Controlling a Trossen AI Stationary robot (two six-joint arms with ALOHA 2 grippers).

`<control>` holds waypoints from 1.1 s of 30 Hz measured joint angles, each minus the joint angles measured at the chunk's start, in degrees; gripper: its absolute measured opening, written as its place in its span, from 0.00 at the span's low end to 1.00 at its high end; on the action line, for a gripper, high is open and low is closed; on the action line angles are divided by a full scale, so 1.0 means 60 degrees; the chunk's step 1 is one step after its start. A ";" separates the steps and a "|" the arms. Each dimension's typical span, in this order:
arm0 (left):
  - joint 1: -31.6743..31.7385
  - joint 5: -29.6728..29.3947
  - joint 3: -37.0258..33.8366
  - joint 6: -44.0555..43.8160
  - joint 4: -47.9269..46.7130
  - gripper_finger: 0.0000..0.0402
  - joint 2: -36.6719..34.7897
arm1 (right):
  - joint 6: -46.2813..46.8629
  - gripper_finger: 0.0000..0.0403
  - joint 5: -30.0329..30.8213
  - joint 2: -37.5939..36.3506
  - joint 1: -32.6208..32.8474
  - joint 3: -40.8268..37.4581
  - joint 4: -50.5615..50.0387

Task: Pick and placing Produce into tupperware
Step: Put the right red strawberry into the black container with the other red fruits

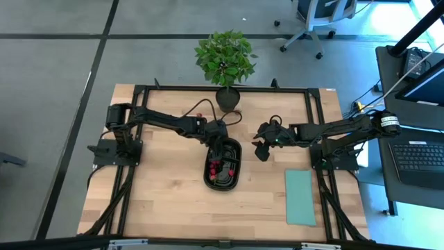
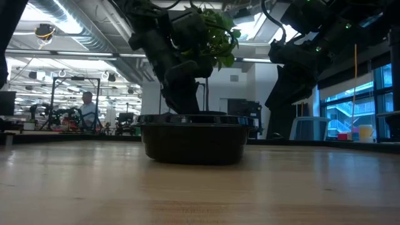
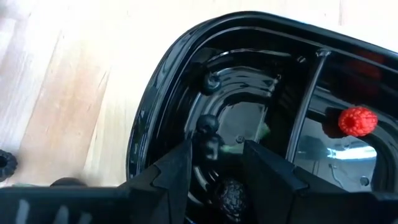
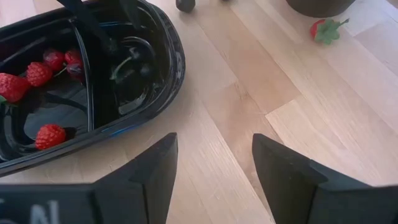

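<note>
The tupperware, a glossy black oval tray [image 1: 223,167], rests flat on the wooden table. Red produce [image 4: 38,73] lies in its near compartment; a red berry [image 3: 357,121] shows beyond the divider. My left gripper [image 3: 217,149] reaches down into the compartment at the tray's far end, open. Dark berries [image 3: 207,124] lie on the floor ahead of its fingertips, and another dark berry [image 3: 229,194] sits below the gap, touching neither finger. My right gripper [image 4: 214,149] hangs open over bare wood to the right of the tray [image 4: 93,93], holding nothing.
A potted plant [image 1: 225,59] stands at the table's far edge behind the tray. A strawberry [image 4: 324,30] and a dark berry [image 4: 185,5] lie loose on the wood near the pot. Another dark berry [image 3: 5,165] lies behind the tray. A teal sheet [image 1: 300,196] lies near right.
</note>
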 joint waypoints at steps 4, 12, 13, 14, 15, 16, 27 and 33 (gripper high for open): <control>0.0000 -0.0004 -0.0005 -0.0003 -0.0331 0.35 -0.0224 | -0.0011 0.52 0.0000 0.0000 0.0000 0.0000 0.0000; 0.0271 -0.1351 -0.0007 0.0263 -0.1460 0.35 -0.2368 | -0.0016 0.52 0.0000 0.0000 0.0000 0.0000 0.0037; 0.0322 -0.1550 -0.0057 0.0376 -0.1433 0.35 -0.2690 | -0.0018 0.52 0.0000 0.0000 0.0000 0.0000 0.0039; 0.0363 -0.1658 -0.0172 0.0495 -0.1296 0.35 -0.3003 | -0.0017 0.52 0.0000 0.0000 0.0000 0.0000 0.0067; 0.0414 -0.1684 -0.0349 0.0575 -0.1205 0.35 -0.3335 | -0.0015 0.52 0.0000 0.0000 0.0000 0.0000 0.0086; 0.0481 -0.1678 -0.0550 0.0622 -0.1034 0.35 -0.3650 | -0.0015 0.52 0.0000 0.0000 0.0000 0.0000 0.0102; 0.1127 -0.1255 -0.5040 0.0170 0.2573 0.35 -0.6873 | 0.0186 0.52 0.0005 0.0000 -0.0430 0.0035 0.2526; 0.1142 -0.1244 -0.6601 -0.0154 0.3836 0.35 -0.7547 | 0.0472 0.52 0.0033 0.0681 -0.1467 0.1182 0.1636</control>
